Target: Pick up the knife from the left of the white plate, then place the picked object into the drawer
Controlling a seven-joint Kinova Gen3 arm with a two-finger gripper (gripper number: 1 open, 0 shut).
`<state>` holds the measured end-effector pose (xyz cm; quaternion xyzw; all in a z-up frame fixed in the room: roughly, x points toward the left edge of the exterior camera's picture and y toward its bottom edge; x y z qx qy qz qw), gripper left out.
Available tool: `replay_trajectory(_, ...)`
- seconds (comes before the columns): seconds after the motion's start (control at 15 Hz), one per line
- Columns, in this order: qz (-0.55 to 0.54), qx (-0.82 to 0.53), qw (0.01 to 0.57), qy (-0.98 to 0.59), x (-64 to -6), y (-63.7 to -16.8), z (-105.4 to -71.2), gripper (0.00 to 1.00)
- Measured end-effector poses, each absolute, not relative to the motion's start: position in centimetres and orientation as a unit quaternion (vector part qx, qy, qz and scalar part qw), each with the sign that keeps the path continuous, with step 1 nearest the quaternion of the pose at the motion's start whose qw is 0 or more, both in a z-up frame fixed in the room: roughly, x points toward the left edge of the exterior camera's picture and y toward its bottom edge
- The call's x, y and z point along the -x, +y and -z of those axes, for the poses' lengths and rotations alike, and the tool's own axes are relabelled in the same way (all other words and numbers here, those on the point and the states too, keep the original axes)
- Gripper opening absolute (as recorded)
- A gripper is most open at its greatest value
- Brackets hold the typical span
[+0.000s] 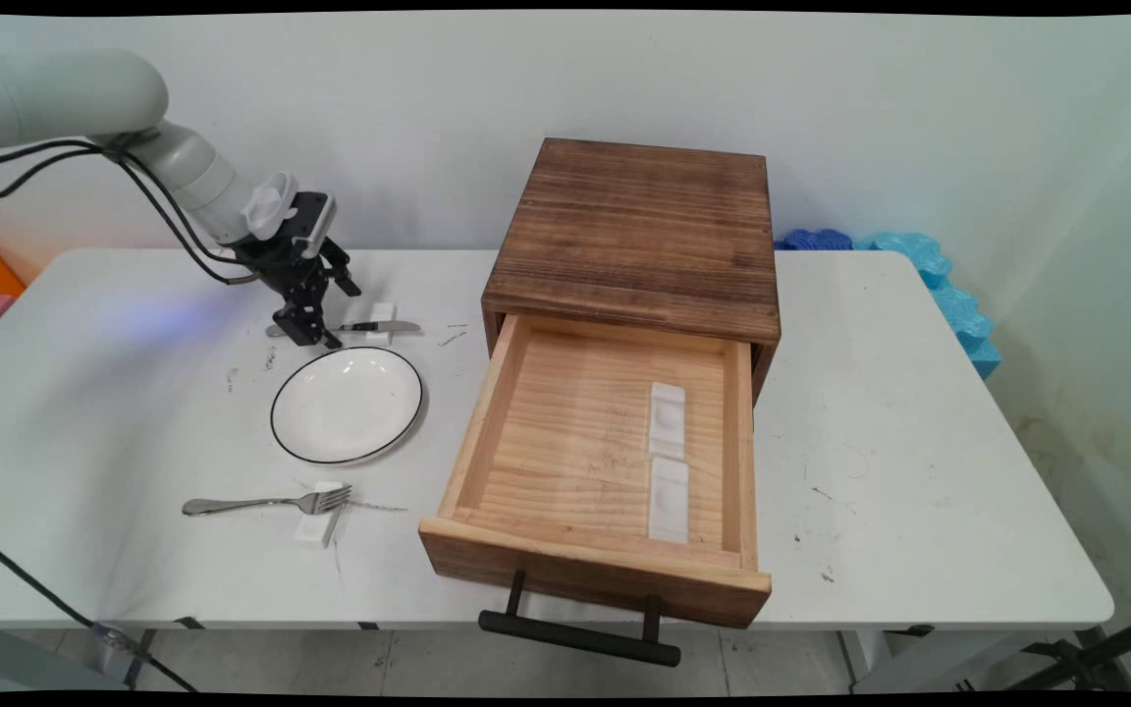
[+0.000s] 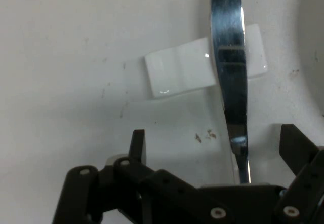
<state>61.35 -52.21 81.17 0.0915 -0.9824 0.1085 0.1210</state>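
Two views show one black gripper (image 1: 308, 329) low over the far left part of the white counter (image 1: 919, 471), directly above the handle end of a table knife (image 1: 381, 326). In the hand view the jaws stand apart, one finger on each side of the knife (image 2: 229, 77), with nothing clamped between them; contact with the handle cannot be judged. The knife lies flat with its blade pointing right, resting across a small white block (image 1: 382, 316), which the hand view shows as a glossy rectangular rest (image 2: 178, 74) under the blade.

Just near of the gripper sits a round white plate (image 1: 347, 404) with a thin black rim, apart from the knife. Nearer still, a metal fork (image 1: 266, 504) lies with its handle to the left and its tines on a second white block (image 1: 318, 526).

At the counter's centre stands a dark wooden box (image 1: 639, 231) against the far wall. Its pale wooden drawer (image 1: 487, 432) is pulled open toward the near edge, overhanging it slightly, and carries a black bar handle (image 1: 580, 636) on its front. Two white rests (image 1: 668, 462) lie end to end on the drawer floor, close to its right wall. Blue foam pieces (image 1: 929, 260) lie at the far right edge, to the right of the box.
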Motion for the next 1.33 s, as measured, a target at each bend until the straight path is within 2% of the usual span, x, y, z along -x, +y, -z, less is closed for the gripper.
replay_trajectory(0.67, -0.107, -0.098, 0.117, -0.983, -61.3, -51.9, -81.2, 1.00)
replay_trajectory(0.73, -0.106, -0.099, 0.116, -0.983, -61.3, -51.8, -81.2, 0.00)
replay_trajectory(1.33, -0.101, -0.111, 0.107, -0.983, -61.5, -51.2, -81.1, 0.00)
